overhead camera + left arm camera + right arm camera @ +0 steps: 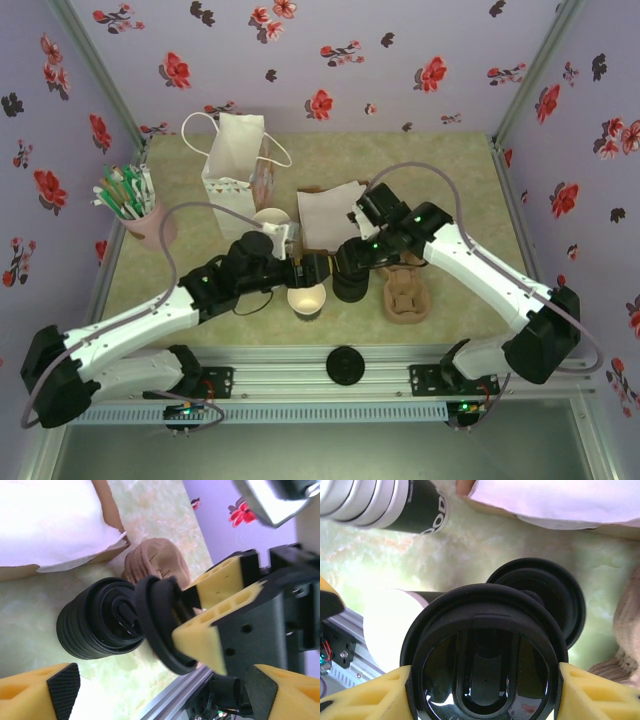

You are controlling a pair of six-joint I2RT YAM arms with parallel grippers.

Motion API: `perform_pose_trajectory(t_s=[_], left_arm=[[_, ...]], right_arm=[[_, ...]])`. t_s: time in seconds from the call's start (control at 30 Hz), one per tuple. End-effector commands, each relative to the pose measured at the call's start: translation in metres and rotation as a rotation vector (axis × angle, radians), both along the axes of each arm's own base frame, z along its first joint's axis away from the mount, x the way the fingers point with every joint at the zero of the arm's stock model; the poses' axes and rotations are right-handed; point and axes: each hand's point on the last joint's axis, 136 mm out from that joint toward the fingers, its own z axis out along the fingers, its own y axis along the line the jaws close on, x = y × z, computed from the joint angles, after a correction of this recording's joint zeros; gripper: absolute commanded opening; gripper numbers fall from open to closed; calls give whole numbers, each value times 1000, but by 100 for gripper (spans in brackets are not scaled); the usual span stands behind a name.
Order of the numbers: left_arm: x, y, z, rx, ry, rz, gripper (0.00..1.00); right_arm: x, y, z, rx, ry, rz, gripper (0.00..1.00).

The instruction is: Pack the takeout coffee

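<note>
Black round plastic lid [485,665] sits pinched in my right gripper [485,682], I judge for capping the small dark-walled paper cup [307,300] open just below overhead centre, while my left gripper [162,687] gapes empty.

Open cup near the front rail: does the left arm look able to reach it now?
Probably yes. The left tool is open just behind the open cup, with nothing between them. The right tool, holding a lid, sits further right.
</note>
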Motion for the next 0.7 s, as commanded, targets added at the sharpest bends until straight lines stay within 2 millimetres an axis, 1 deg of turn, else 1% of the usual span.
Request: perform_pose_trajectory(t_s=[0.0, 0.07, 0.13, 0.27, 0.5, 0.67], left_arm=[[-2, 15, 28, -13, -77, 36, 94], [-5, 26, 34, -15, -95, 61, 98], [-8, 39, 39, -12, -112, 82, 99], [-14, 66, 36, 28, -116, 136, 99], [-24, 111, 13, 108, -76, 235, 99], [-29, 129, -9, 148, -22, 272, 99]], right_arm=[[-6, 2, 6, -24, -34, 30, 60], [-8, 6, 7, -34, -45, 43, 60], [-11, 12, 9, -37, -52, 64, 60], [-16, 24, 7, -53, -68, 105, 60], [-24, 45, 1, -114, -105, 184, 59], [-30, 58, -7, -180, -131, 238, 60]])
